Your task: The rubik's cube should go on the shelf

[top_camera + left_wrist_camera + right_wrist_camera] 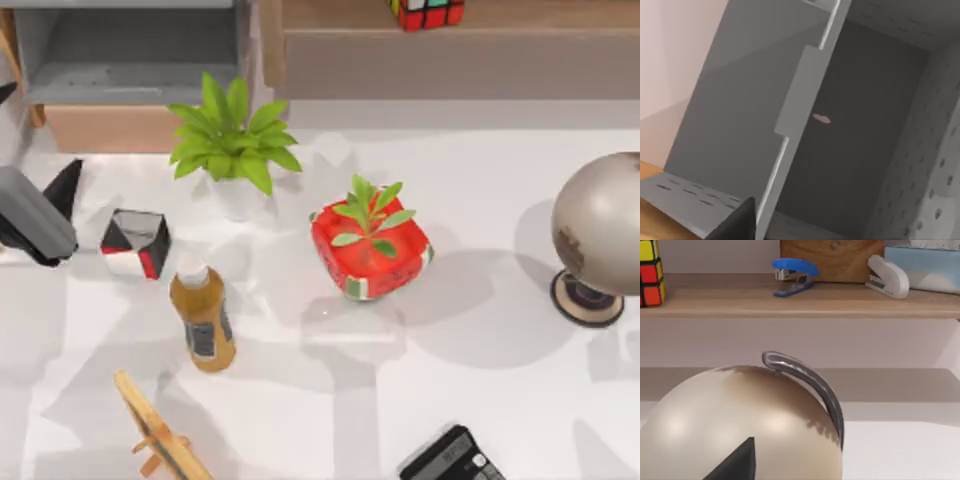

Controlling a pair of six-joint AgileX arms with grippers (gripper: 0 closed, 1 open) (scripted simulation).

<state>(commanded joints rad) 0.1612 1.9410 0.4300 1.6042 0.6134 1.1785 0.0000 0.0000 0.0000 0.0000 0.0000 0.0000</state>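
Note:
The rubik's cube (427, 12), with red, green and yellow stickers on a black grid, rests on the light-brown ledge of the shelf (520, 22) at the back. In the right wrist view the cube (650, 272) stands at the end of the shelf (805, 302), with nothing holding it. My left gripper (62, 190) hangs at the table's left edge, next to the black-white-red box, well away from the cube. The dark tip of my right gripper (737, 462) sits low in front of the globe (740, 420), facing the shelf.
A grey cubby (130, 50) stands back left. On the table are a leafy plant (232, 140), a red planter (370, 245), a patterned box (135, 243), a brown bottle (203, 315), a globe (605, 230), a calculator (452, 460) and a wooden stand (155, 430). Two staplers (792, 272) lie on the shelf.

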